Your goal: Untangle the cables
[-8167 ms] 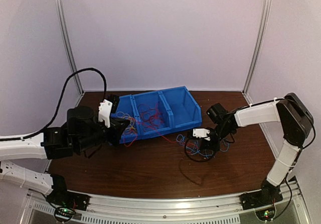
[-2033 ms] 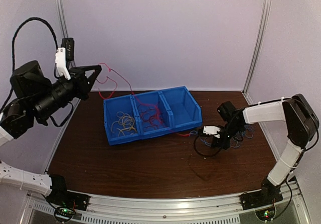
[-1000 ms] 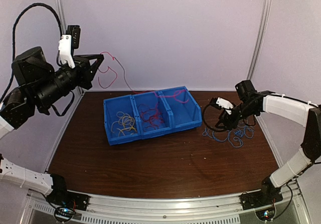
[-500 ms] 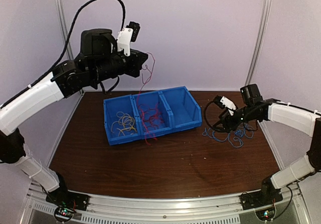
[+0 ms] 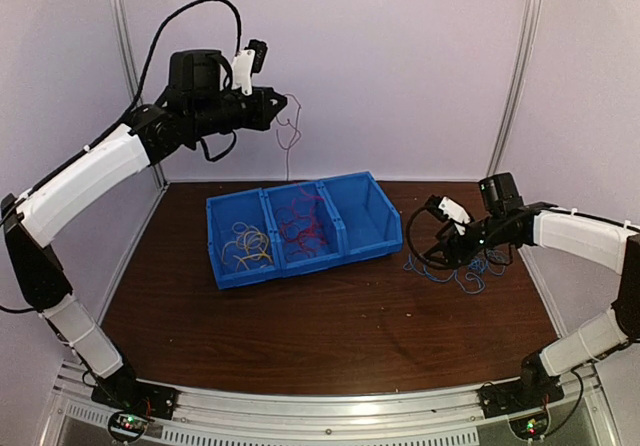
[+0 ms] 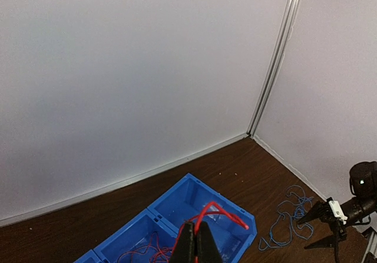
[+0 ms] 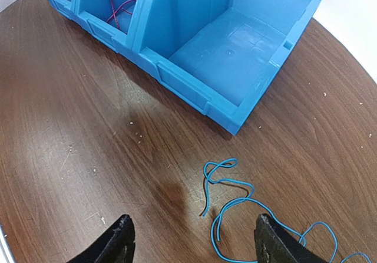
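Left gripper (image 5: pixel 270 108) pinched red cable (image 5: pixel 288 136) high above bin (image 5: pixel 360 251); right gripper (image 7: pixel 194 242) wide over blue cables (image 7: pixel 232 195). Dangling red strand might snag the bin's pile.

Left arm (image 5: pixel 88 178) is up high, forearm stretched out level, well above the blue bin (image 5: pixel 330 258). The left gripper (image 5: pixel 280 114) hangs over the bin's back edge, jaws pinched tight on a red cable (image 5: pixel 291 131). Right arm (image 5: pixel 585 238) lies low, off to the right of the bin. The right gripper (image 5: pixel 428 251) is just beside the bin's right end, tilted downward, jaws spread wide.
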Robot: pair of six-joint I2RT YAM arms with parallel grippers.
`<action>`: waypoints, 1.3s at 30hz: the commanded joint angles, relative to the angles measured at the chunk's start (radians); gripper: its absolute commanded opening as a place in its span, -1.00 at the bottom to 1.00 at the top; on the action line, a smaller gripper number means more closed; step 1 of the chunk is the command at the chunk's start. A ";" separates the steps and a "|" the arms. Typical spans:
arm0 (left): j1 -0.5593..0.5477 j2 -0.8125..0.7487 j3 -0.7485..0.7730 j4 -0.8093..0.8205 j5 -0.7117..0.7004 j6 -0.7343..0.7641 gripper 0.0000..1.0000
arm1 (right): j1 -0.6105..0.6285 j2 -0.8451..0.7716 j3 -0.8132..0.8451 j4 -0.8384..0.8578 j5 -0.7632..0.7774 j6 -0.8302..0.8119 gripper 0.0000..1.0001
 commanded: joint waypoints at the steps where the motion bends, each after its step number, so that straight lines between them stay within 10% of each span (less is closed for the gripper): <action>1: 0.041 -0.003 -0.026 0.059 0.027 -0.027 -1.00 | -0.007 -0.032 -0.023 0.019 0.009 -0.014 0.41; 39: 0.053 0.371 -0.244 0.132 0.128 -0.094 -0.99 | -0.005 0.001 -0.008 -0.025 -0.032 -0.042 0.41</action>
